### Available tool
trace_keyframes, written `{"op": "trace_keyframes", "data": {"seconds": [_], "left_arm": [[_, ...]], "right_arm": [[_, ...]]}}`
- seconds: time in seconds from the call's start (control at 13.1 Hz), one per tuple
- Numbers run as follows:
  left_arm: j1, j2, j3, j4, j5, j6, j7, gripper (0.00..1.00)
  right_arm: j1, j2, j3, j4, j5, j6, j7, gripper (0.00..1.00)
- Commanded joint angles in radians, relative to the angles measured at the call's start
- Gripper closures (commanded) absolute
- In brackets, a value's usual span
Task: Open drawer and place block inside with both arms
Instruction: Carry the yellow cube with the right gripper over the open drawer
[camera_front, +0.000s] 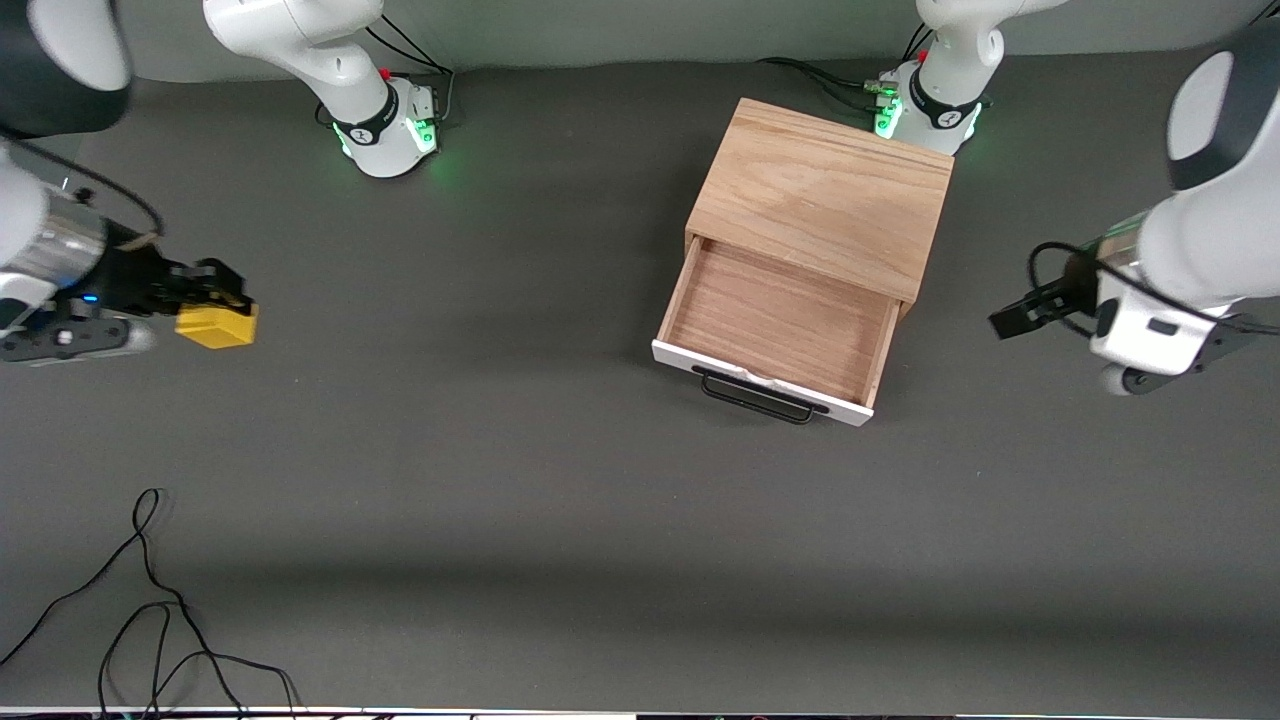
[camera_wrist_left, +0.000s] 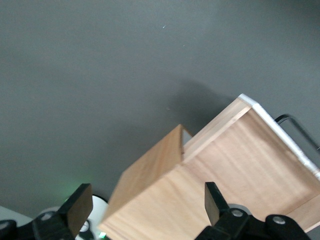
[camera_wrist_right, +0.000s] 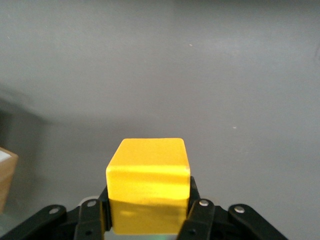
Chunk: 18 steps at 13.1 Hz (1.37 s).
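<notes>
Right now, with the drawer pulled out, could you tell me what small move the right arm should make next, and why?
Probably carry the small bright yellow cube, clamped in the right end effector, across toward the white-fronted drawer in the light oak box. The drawer stands open with its wood interior bare, and the cube is at the right arm's end of the table. The left end effector is open beside the box, out of the way.

drawer (camera_front: 775, 325) pulled out - top unobstructed | oak box (camera_front: 822, 197) covers rear
</notes>
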Motion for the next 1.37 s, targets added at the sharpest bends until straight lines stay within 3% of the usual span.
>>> {"op": "trace_keyframes", "data": {"seconds": [0.0, 0.23, 0.46, 0.84, 1.3], "left_arm": [[0.048, -0.104, 0.003, -0.116, -0.02, 0.044, 0.207, 0.0], [0.049, -0.159, 0.023, -0.175, -0.013, 0.103, 0.371, 0.0], [0.048, -0.227, 0.066, -0.261, -0.018, 0.167, 0.451, 0.0], [0.048, -0.231, 0.11, -0.253, -0.02, 0.187, 0.555, 0.0], [0.031, -0.228, 0.114, -0.232, -0.023, 0.191, 0.566, 0.0]], "right_arm": [[0.099, 0.107, -0.005, 0.134, 0.005, -0.018, 0.186, 1.0], [0.154, 0.211, -0.005, 0.248, 0.108, -0.016, 0.349, 1.0], [0.228, 0.276, -0.005, 0.283, 0.11, -0.001, 0.479, 1.0], [0.39, 0.382, -0.005, 0.34, 0.102, 0.093, 0.776, 1.0], [0.542, 0.625, -0.001, 0.577, 0.11, 0.142, 1.108, 1.0]]}}
